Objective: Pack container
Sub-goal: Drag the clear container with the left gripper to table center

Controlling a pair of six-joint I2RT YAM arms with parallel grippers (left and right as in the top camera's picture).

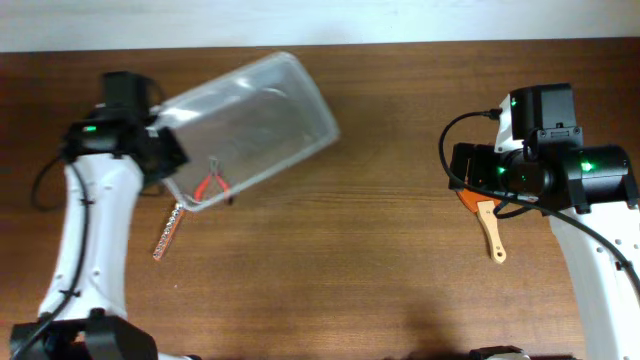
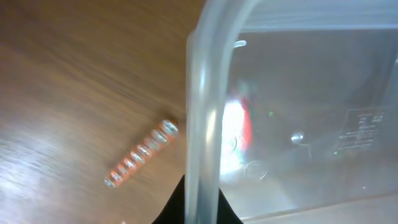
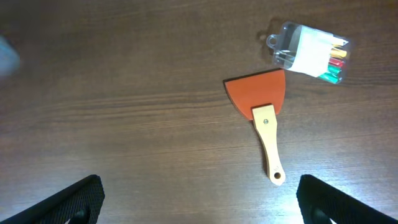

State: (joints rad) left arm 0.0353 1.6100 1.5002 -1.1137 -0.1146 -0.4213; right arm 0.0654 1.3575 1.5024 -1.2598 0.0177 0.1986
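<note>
The container [image 1: 250, 110] is showing as clear, colourless plastic, smooth and glossy, and its wall is catching bright glare in the left wrist view. The pliers [image 1: 210, 183] are showing grey metal jaws and red coated handles. The table [image 1: 380, 250] is looking like dark brown wood with a fine grain and a soft sheen. The scraper [image 3: 264, 115] is showing a matt orange blade and a pale, smooth wooden handle. The packet [image 3: 308, 50] is gleaming as clear, shiny plastic. The right gripper [image 3: 200, 186] is showing matt black fingers [image 3: 78, 200].
</note>
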